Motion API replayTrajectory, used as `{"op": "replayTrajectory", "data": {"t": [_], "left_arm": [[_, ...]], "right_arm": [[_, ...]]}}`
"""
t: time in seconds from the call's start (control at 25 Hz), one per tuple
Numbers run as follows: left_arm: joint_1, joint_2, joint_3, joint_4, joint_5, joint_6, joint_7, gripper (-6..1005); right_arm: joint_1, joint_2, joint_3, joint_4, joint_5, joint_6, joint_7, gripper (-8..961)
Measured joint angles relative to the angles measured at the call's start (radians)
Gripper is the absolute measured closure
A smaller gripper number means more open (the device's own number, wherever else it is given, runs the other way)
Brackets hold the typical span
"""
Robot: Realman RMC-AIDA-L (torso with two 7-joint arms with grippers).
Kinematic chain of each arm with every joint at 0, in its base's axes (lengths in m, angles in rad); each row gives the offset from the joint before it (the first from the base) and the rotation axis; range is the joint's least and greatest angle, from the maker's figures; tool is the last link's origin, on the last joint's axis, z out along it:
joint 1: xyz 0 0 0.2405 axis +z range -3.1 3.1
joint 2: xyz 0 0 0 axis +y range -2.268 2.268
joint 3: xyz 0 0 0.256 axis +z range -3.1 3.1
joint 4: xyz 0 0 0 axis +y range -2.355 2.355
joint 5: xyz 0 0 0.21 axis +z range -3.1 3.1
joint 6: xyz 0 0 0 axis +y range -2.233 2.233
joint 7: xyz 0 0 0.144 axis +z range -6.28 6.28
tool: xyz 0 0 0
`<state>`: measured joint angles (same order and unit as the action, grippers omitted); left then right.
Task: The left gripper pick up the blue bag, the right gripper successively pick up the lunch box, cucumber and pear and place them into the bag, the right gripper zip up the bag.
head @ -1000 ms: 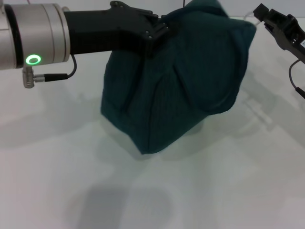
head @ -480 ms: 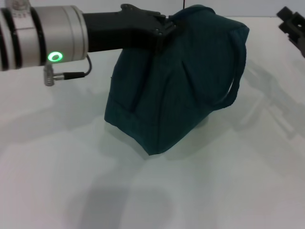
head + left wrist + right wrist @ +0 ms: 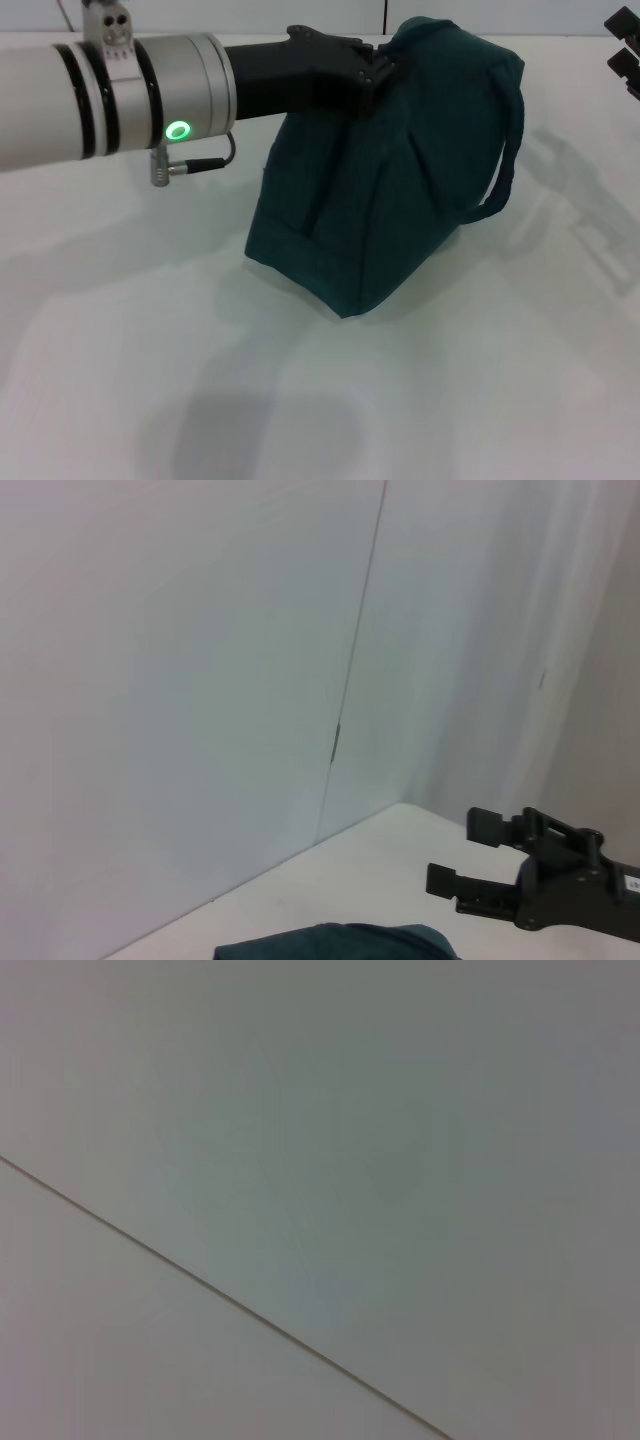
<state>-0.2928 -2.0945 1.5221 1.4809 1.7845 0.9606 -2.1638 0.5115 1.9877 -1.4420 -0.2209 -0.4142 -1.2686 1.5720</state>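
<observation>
Reaching in from the left of the head view, the left gripper (image 3: 375,70) is pinched onto the top edge of the blue bag (image 3: 400,190), its fingers buried in the fabric so the amount of closure cannot be read directly, though it plainly has hold of the cloth. The bag stands at the middle of the white table (image 3: 150,380), tilted, with its lower corner apparently touching the surface and its top hoisted toward the gripper. It looks soft and floppy: the panels crease and sag, one loop handle (image 3: 505,150) hangs loose on the right side, and the bulk suggests things inside, so I would judge it moderately weighted and prone to swinging or folding. The stiffer seam along the top, or a handle, seems the best place to hold; the side panels would just bunch. No lunch box, cucumber or pear is visible. At the far right the right gripper (image 3: 470,855) hangs clear of the bag with its fingers spread and nothing between them. The tabletop is smooth and matte, backed by plain pale wall panels (image 3: 200,680).
</observation>
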Motion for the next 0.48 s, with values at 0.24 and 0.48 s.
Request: {"op": "replayTrajectory", "data": {"t": [0.24,0.48], "left_arm": [[-0.030,0.000,0.001,-0.165,-0.135,-0.054,0.139,956],[-0.076,0.001,-0.003,-0.321,-0.252,-0.071,0.268,949]], "right_arm": [[0.000,0.000,0.011,0.000,0.000,-0.004,-0.005,78],[0.000,0.000,0.013,0.000,0.001,-0.004,-0.007,67]]}}
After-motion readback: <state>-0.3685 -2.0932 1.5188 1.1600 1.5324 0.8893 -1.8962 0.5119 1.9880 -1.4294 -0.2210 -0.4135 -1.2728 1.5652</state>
